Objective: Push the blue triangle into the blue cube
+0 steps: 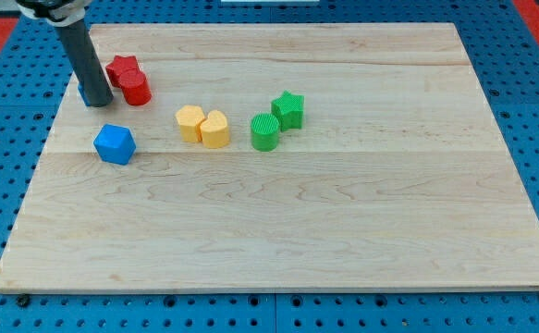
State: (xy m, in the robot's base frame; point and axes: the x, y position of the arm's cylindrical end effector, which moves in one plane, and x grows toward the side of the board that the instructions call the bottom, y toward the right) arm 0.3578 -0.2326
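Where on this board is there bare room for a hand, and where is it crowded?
Free: the whole stretch below the blue cube, yellow blocks and green blocks, and the view's right. Crowded: top left, where my tip covers a blue block beside the red blocks.

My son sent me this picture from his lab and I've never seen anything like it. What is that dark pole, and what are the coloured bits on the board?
The dark pole is the end of a robot arm: a plain rod that holds nothing and only pushes things. My tip rests at the view's upper left. The single camera looks down on a wooden board. A bit of blue, likely the blue triangle, peeks out behind the rod, mostly hidden. Beside it sit two red blocks. Below lies the blue cube. In the middle are two yellow blocks, then a green rounded block and a green star.
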